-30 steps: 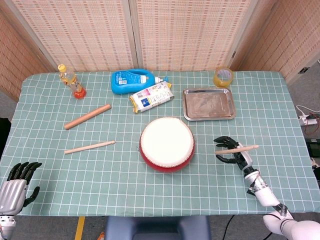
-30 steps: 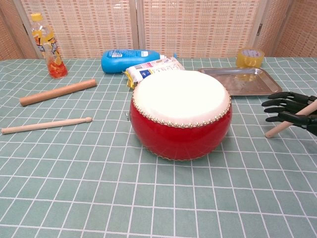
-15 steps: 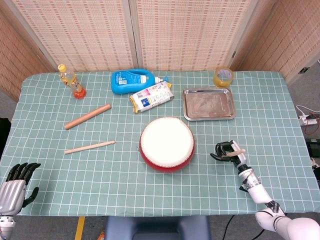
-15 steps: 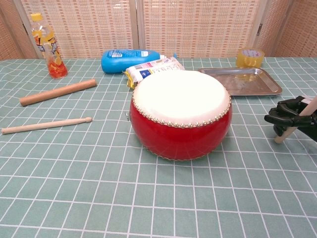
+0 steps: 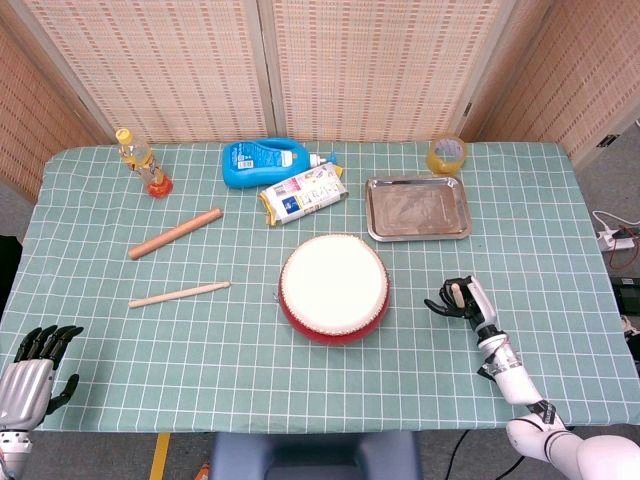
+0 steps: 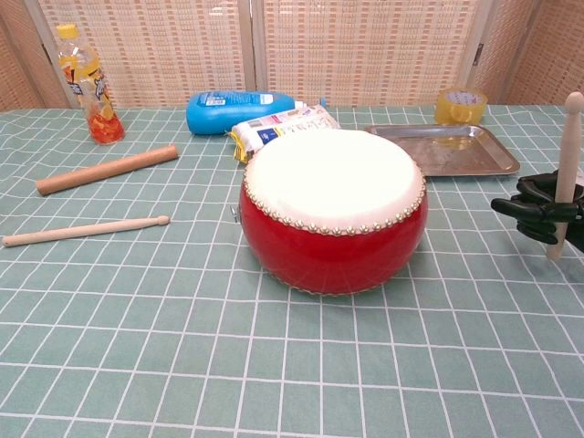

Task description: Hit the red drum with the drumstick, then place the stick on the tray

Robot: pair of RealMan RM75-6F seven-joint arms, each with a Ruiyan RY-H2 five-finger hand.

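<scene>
The red drum (image 5: 333,287) with its white skin stands mid-table; the chest view shows its red side (image 6: 333,237). To its right, my right hand (image 5: 462,300) grips a wooden drumstick (image 6: 566,173) that stands nearly upright, tip up, well apart from the drum. In the head view that stick (image 5: 455,294) appears end-on inside the fingers. The chest view catches the same hand (image 6: 546,215) at the right edge. The steel tray (image 5: 417,208) lies bare behind the drum, to the right. My left hand (image 5: 30,372) hangs off the table's front left corner, fingers apart, holding nothing.
A second drumstick (image 5: 179,294) and a thicker wooden rod (image 5: 174,233) lie left of the drum. Along the back are an orange drink bottle (image 5: 141,162), a blue detergent bottle (image 5: 265,163), a snack packet (image 5: 303,193) and a yellow tape roll (image 5: 447,155).
My right hand has turned the drumstick from lying roughly level across its fingers to standing upright, and closed around it. The left hand and everything on the table have stayed put.
</scene>
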